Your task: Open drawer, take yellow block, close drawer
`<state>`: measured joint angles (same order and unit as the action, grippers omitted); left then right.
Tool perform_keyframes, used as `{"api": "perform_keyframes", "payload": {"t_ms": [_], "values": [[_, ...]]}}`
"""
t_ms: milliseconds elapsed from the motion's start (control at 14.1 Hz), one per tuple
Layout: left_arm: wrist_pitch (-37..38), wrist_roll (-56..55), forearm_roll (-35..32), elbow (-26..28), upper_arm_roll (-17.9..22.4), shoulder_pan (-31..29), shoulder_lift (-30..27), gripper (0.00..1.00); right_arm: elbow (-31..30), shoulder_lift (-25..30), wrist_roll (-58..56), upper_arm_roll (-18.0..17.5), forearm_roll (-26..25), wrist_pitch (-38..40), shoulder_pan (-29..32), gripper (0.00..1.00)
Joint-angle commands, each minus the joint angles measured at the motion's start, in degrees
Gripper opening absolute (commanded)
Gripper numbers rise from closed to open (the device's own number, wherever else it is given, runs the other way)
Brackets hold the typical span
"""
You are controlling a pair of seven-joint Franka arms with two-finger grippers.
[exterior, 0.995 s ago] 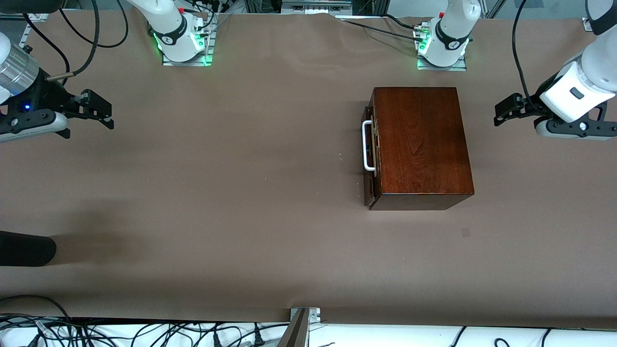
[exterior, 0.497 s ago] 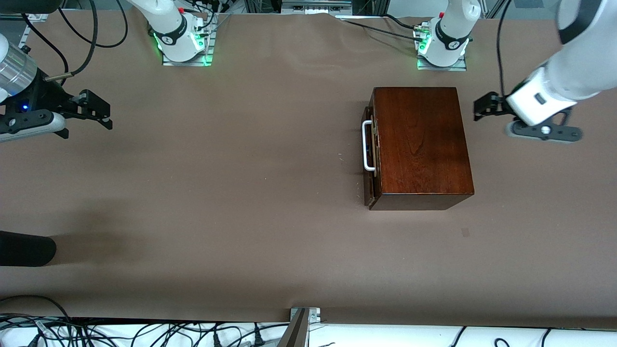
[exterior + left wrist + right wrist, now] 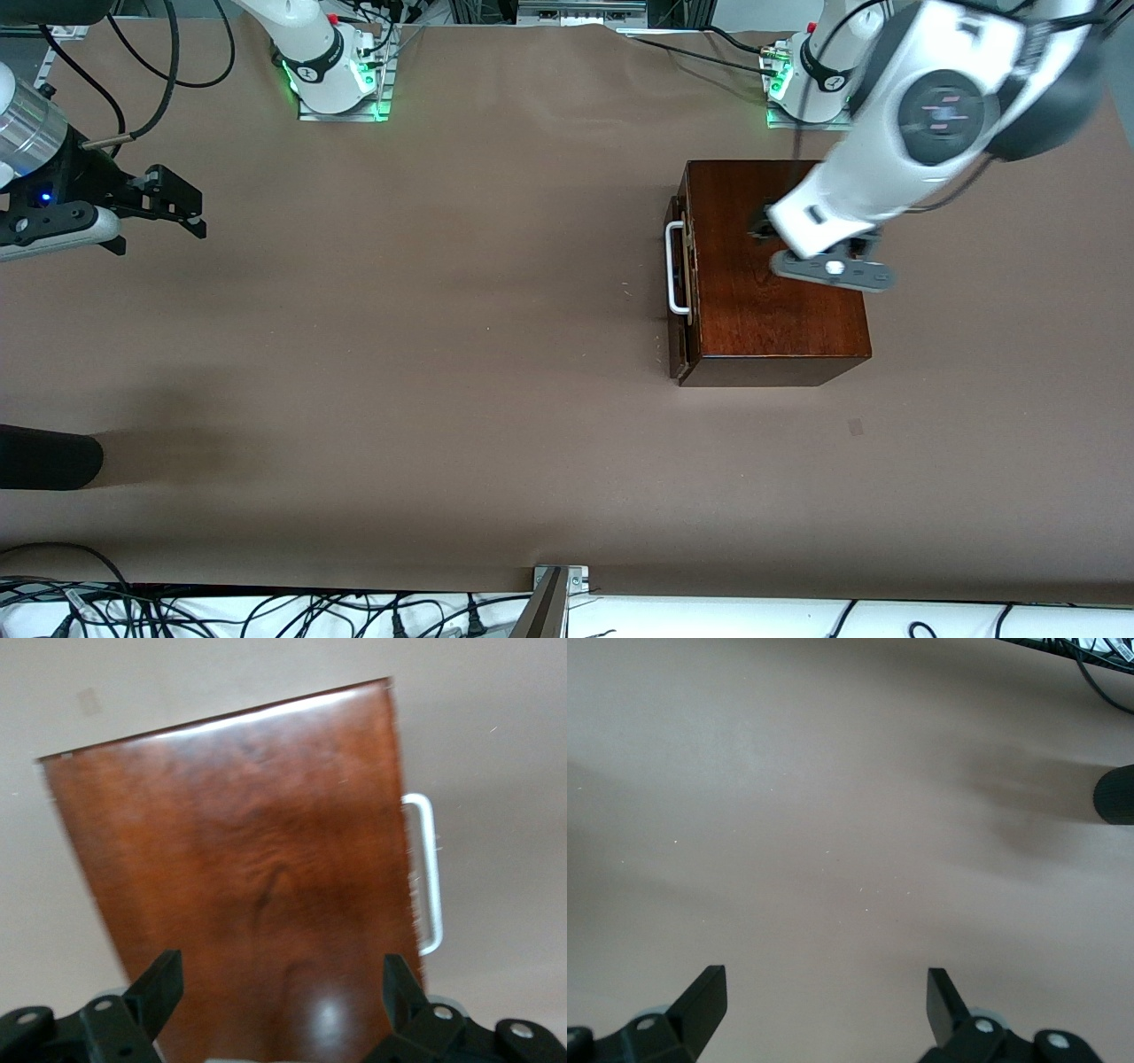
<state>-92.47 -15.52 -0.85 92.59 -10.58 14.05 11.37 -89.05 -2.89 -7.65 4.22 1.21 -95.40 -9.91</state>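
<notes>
1. Drawer [image 3: 680, 275] shut in wooden box [image 3: 775, 283], toward left arm's end; white handle [image 3: 675, 268] faces right arm's end, long axis running toward front camera
2. Left gripper [image 3: 764, 223] over box, fingers [image 3: 159, 979] spread, empty
3. Right gripper [image 3: 182, 202] waits over table [image 3: 443, 354], spread, empty
4. No legible markings

Even overhead light; glare on the glossy wooden box [image 3: 257, 868]; left arm [image 3: 921, 124] motion-blurred

One wooden box [image 3: 775, 270], with one drawer [image 3: 679, 292] bearing one white bar handle [image 3: 674, 268]. Two grippers: left gripper [image 3: 279, 988] over the box, fingers spread; right gripper [image 3: 824, 997] at the right arm's end of the table, waiting, fingers spread. One brown table [image 3: 399, 354]. No yellow block on show.
</notes>
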Motion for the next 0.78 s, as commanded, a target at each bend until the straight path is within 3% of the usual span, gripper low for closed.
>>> {"api": "perform_keyframes", "payload": {"t_ms": [0,213,711], "values": [[-2.5,-8.6,-0.6,-2.0,0.2,5.2,2.9,1.0,1.0,-0.2,0.3,-0.3,-0.6,0.4,0.3,1.0],[-6.5,-16.4,-5.0,-1.9,0.2,10.4,6.5,1.0,1.0,-0.2,0.3,-0.3,-0.6,0.4,0.3,1.0],[-7.4,-26.7,-12.5,0.0,0.2,17.6,13.1,1.0,1.0,-0.4,0.5,-0.3,-0.6,0.2,0.2,1.0]]}}
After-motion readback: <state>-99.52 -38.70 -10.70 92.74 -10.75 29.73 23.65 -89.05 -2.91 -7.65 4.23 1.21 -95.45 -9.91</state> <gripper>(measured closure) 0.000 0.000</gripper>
